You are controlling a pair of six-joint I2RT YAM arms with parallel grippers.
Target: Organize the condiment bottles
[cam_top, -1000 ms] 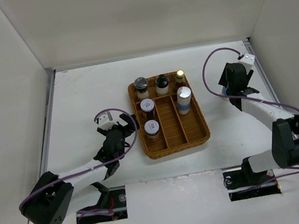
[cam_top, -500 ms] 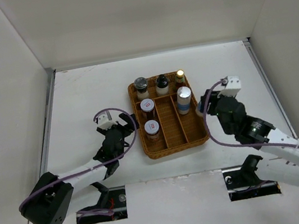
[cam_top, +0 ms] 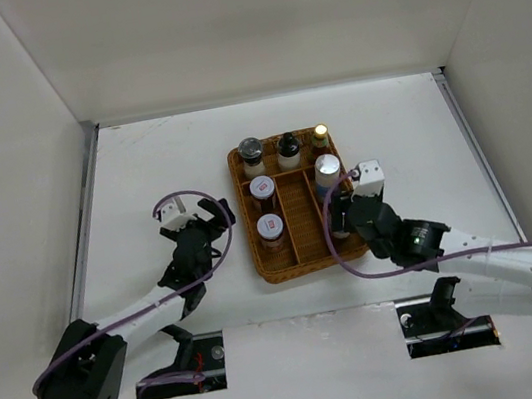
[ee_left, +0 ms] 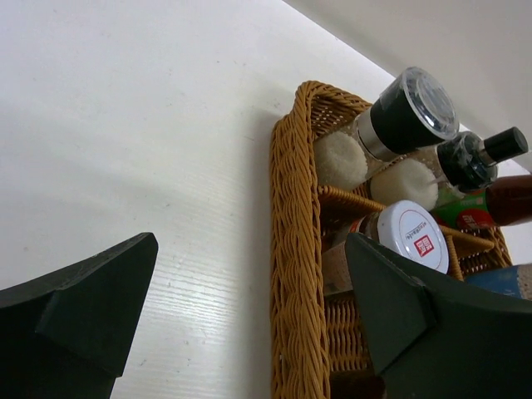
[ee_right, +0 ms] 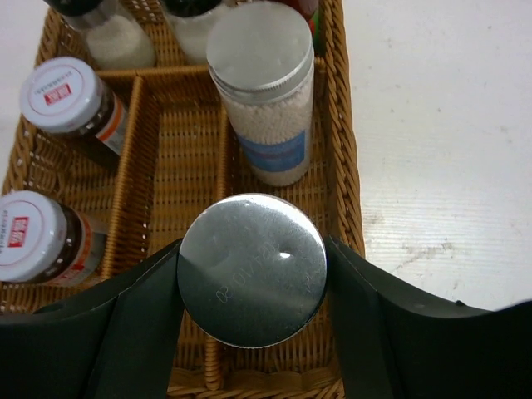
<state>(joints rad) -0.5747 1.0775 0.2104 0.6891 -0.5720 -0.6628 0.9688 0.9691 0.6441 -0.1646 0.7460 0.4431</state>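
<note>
Your right gripper [ee_right: 253, 278] is clamped on a silver-lidded canister [ee_right: 252, 264], one finger pressed on each side of it. It sits over the near end of the right-hand compartment of the wicker tray [cam_top: 249, 224]. The lid hides the base, so you cannot tell whether the canister rests on the tray floor or hangs just above it.

Your left gripper [cam_top: 210, 213] holds nothing. Its fingers [ee_left: 91, 299] are spread wide apart, low over the white table [cam_top: 138, 159] just beside the tray's left rim.

In the left compartment the near red-labelled jar [cam_top: 269, 225] stands upright, with the far red-labelled jar [cam_top: 262, 188] just behind it. The middle compartment holds no bottle.

In the right compartment, just beyond the clamped canister, the second canister [ee_right: 266, 96] stands upright with its blue-and-white label facing the wrist camera.

Across the far row of the tray, from left to right, stand the grey-lidded shaker [cam_top: 250, 147], the black-capped bottle [cam_top: 286, 143] and the slim red-sauce bottle [cam_top: 320, 134] with its yellow cap. All three are upright.
</note>
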